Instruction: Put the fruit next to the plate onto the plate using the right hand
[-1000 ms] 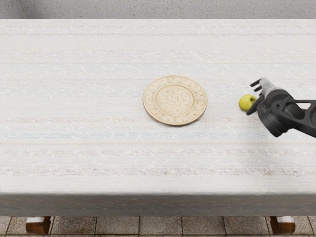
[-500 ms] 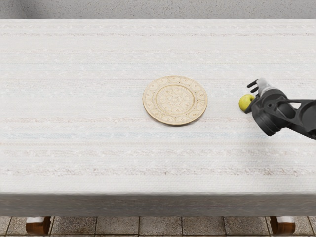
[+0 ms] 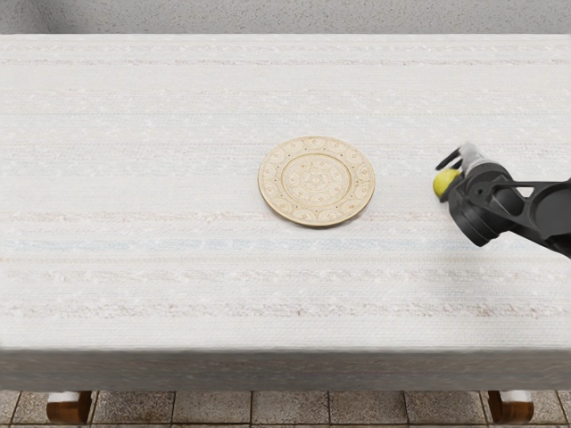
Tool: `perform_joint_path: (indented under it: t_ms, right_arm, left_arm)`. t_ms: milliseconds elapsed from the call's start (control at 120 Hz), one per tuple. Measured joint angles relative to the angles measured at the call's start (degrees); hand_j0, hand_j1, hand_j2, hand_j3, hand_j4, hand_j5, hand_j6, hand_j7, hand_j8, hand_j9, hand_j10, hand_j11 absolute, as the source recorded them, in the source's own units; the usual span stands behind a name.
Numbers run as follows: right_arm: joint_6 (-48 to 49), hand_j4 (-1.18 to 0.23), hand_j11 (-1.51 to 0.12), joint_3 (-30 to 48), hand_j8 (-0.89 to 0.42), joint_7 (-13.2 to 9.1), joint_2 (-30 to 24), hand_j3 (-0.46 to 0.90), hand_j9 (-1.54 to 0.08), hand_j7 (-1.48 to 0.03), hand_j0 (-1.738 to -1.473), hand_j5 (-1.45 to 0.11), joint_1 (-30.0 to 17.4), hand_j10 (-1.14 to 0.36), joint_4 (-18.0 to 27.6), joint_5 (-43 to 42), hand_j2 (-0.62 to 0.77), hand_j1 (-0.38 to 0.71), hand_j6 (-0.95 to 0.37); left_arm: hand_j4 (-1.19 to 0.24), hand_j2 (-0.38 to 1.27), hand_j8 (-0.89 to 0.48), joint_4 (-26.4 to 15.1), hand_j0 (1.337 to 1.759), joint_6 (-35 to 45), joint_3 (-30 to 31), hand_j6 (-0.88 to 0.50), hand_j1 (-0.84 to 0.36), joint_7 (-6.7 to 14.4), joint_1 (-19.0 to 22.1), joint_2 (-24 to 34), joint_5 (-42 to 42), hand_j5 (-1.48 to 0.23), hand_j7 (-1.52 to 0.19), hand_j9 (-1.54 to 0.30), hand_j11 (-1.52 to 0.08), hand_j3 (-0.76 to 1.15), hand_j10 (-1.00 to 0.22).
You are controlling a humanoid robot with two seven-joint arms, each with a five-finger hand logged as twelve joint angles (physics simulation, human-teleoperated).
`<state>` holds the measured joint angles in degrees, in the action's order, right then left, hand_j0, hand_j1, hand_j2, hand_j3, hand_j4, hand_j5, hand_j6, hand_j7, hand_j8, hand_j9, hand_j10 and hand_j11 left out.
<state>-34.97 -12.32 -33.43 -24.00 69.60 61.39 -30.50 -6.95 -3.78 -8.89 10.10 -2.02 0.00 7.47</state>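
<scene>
Step in hand: grasp. My right hand point(image 3: 463, 169) is clenched over the fruit point(image 3: 442, 183), fingers point(image 3: 446, 160) curled across its top. The fruit sits right of the plate point(image 3: 316, 180), well apart from it, and the plate holds nothing.

Next move, as I judge it: lift clear of the desk point(image 3: 178, 267), carry left over the plate's middle, lower, then release.

Hard to make out: my palm hides part of the fruit, leaving much of its yellow left side showing. I cannot tell if it still rests on the desk. My forearm is cut off at the frame edge.
</scene>
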Motion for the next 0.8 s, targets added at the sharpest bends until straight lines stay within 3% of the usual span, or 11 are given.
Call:
perform_joint_path:
  t_ms: [150, 167, 300, 483, 592, 800]
  right_arm:
    - [0.01, -0.76, -1.02, 0.35, -0.48, 0.04, -0.71, 0.0, -1.01, -1.0, -1.652, -1.0, 0.14, -0.7, 0.29, 0.2, 0.45, 0.25, -0.52]
    - [0.03, -0.77, -1.03, 0.43, -0.48, 0.05, -1.07, 0.0, -1.03, -1.01, -1.651, -1.02, 0.23, -0.71, 0.46, 0.41, 0.41, 0.24, -0.52]
    - [2.87, -0.8, -1.12, 4.18, -0.46, 0.04, -4.52, 0.0, -1.12, -1.07, -1.653, -1.11, 0.51, -0.71, 1.57, 1.91, 0.51, 0.24, -0.53]
    - [9.94, -0.82, -1.17, 11.28, -0.45, -0.08, -9.72, 0.0, -1.17, -1.1, -1.654, -1.17, 0.63, -0.72, 6.82, 3.98, 0.48, 0.21, -0.53]
    - [12.73, -0.8, -1.15, 14.75, -0.46, -0.86, -10.58, 0.0, -1.15, -1.09, -1.655, -1.16, 0.67, -0.72, 9.73, 4.98, 0.42, 0.2, -0.53]
    - [20.55, -0.79, -1.13, 22.49, -0.48, -1.51, -9.81, 0.0, -1.12, -1.07, -1.656, -1.14, 0.72, -0.73, 12.35, 7.74, 0.54, 0.24, -0.55]
  left_arm:
    - [-0.24, 0.05, -0.24, 0.0, 1.658, 0.0, 0.0, -0.24, 0.06, 0.0, 0.0, 0.0, 0.0, -0.32, -0.32, -0.32, -0.32, 0.0, -0.24]
    - [-0.24, 0.05, -0.24, 0.0, 1.658, 0.0, 0.0, -0.24, 0.06, 0.0, 0.0, 0.0, 0.0, -0.32, -0.32, -0.32, -0.32, 0.0, -0.24]
    - [-0.24, 0.05, -0.24, 0.0, 1.658, 0.0, 0.0, -0.24, 0.06, 0.0, 0.0, 0.0, 0.0, -0.32, -0.32, -0.32, -0.32, 0.0, -0.24]
    - [-0.24, 0.05, -0.24, 0.0, 1.658, 0.0, 0.0, -0.24, 0.06, 0.0, 0.0, 0.0, 0.0, -0.32, -0.32, -0.32, -0.32, 0.0, -0.24]
    - [-0.24, 0.05, -0.24, 0.0, 1.658, -0.01, 0.0, -0.24, 0.06, 0.0, 0.0, 0.0, 0.0, -0.32, -0.32, -0.32, -0.32, 0.0, -0.24]
    - [-0.24, 0.05, -0.24, 0.0, 1.658, -0.02, 0.0, -0.24, 0.06, 0.0, 0.0, 0.0, 0.0, -0.32, -0.32, -0.32, -0.32, 0.0, -0.24]
